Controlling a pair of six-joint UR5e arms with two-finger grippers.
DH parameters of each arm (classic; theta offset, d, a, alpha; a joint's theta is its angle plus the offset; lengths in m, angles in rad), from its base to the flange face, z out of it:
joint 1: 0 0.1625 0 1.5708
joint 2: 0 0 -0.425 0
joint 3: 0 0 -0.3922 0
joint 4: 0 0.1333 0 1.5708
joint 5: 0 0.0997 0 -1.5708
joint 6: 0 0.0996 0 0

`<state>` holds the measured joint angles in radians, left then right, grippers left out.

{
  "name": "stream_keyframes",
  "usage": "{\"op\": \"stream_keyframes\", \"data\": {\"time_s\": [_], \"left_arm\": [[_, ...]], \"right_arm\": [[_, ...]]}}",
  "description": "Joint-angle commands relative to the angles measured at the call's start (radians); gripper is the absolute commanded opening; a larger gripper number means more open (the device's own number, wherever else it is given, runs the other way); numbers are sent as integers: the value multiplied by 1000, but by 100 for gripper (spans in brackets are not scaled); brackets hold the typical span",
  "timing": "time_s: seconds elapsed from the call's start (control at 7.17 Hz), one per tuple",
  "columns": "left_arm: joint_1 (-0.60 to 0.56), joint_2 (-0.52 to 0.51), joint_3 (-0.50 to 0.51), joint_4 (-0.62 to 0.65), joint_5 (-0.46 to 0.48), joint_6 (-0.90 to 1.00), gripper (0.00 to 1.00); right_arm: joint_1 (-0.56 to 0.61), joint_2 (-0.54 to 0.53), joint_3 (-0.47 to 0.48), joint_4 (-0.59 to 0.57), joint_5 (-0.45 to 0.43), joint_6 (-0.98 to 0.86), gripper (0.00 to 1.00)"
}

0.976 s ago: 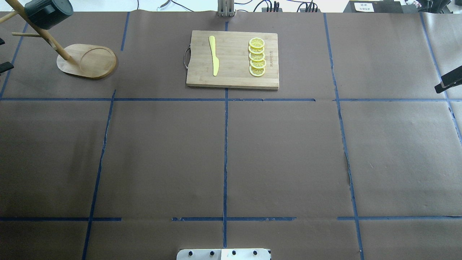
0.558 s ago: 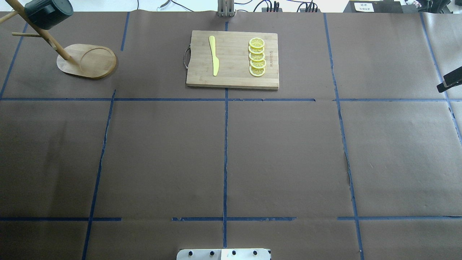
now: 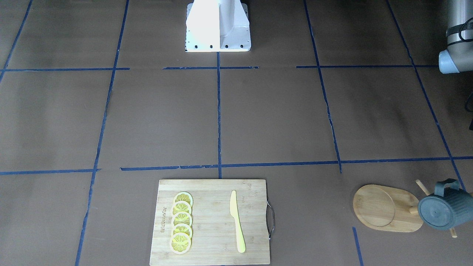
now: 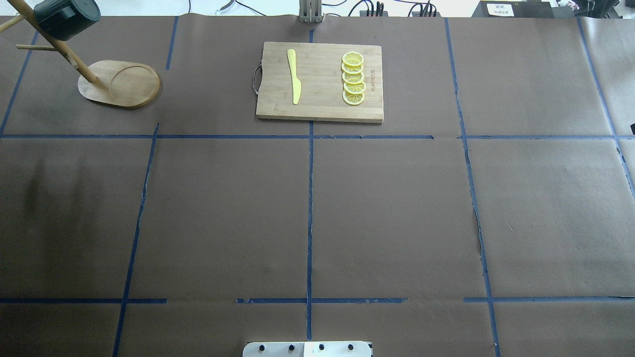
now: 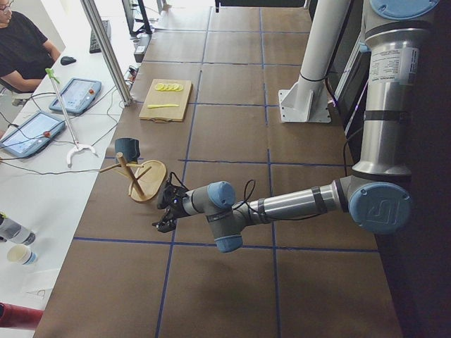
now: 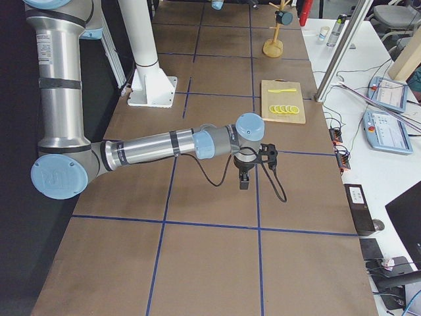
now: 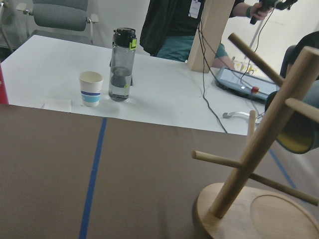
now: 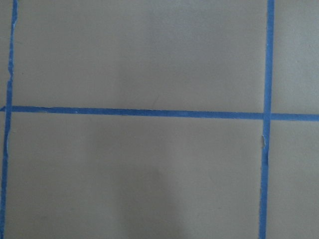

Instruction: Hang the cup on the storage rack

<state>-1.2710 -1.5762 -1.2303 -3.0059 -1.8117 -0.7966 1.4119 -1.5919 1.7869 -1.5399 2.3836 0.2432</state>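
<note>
Hanging on the storage rack, the cup sits at the table's far left corner, close to its edge. The left gripper hovers near the rack's base, the right gripper over brown paper well apart; both claws are wide open.

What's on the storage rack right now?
The cup hangs from an upper peg of the storage rack; the round recess in its base holds nothing. The cup's body covers where the peg catches it.
</note>
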Motion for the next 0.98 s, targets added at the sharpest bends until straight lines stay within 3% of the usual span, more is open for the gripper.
{"op": "stream_keyframes", "data": {"time_s": [0.0,0.14,0.28,0.56,0.7,0.84], "left_arm": [[-142,-11,-12,228,-202,216,98],[-239,-54,-21,366,-386,235,97],[-285,-73,-40,497,-511,240,97],[-255,-59,-106,689,-634,340,95],[-243,-57,-153,872,-649,458,89],[-220,-59,-220,1036,-624,535,90]], "right_arm": [[44,-66,-6,1,-3,-85,100],[51,-77,-39,0,-18,-119,100],[76,-89,-94,10,-9,-134,100],[90,-91,-95,11,-11,-139,100],[93,-92,-98,11,-11,-153,100],[94,-94,-97,11,-6,-169,100]]}}
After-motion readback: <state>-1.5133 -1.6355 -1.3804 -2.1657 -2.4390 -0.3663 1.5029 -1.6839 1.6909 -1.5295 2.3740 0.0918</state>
